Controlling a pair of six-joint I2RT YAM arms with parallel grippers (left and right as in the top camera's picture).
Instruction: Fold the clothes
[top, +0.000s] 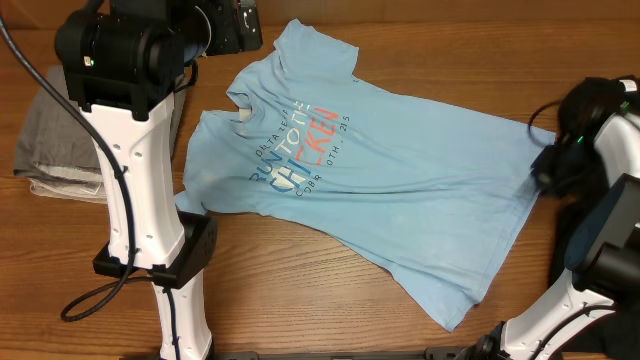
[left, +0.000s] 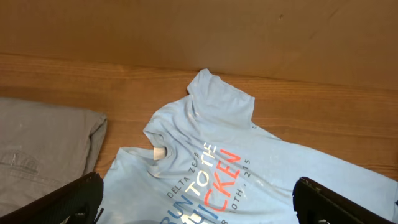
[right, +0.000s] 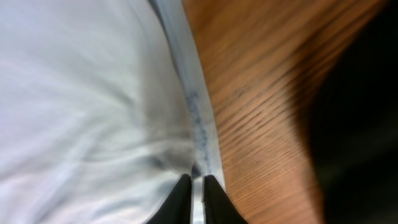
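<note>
The light blue T-shirt (top: 400, 190) lay print-up on the desk (top: 300, 310), its long axis diagonal in the overhead view, collar toward upper left and hem toward lower right, where the right jaws pinched its edge, while the left jaws stood spread wide over the collar end.

Overhead view: evenly and moderately lit, warm tone. T-shirt (top: 420, 180) rendered sharp, lettering legible; only soft shadows seen in folds. Table (top: 300, 300) grain kept clear. Darkest zone found at 3 o'clock.

Left wrist view: centre sharp, light diffuse. Left gripper (left: 198, 202) fingers (left: 68, 199) underexposed to near black at 7 and 5 o'clock.

Right wrist view: heavily blurred throughout. Cloth washed out at 9 o'clock, wood grain smeared at 1 o'clock, unlit black area at 3 o'clock. Right gripper (right: 193, 199) shown dark and soft-edged at 6 o'clock.
</note>
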